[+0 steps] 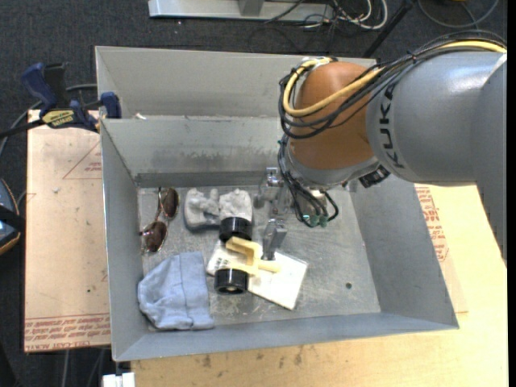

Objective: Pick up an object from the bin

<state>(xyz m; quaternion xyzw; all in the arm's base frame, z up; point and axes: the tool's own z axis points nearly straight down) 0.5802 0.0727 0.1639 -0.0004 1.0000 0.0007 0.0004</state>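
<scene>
Grey bin (201, 79) holds 2 black cylinders (235, 228), 1 cloth (173, 290).

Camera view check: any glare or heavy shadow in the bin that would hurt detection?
Camera view: even, soft light, no blown-out glare on the grey metal bin; a dim band runs along the foot of its back wall. Camera view again: the flat white packet beside the end effector reads brightest, the two black rollers joined by a yellow bar darkest.
</scene>
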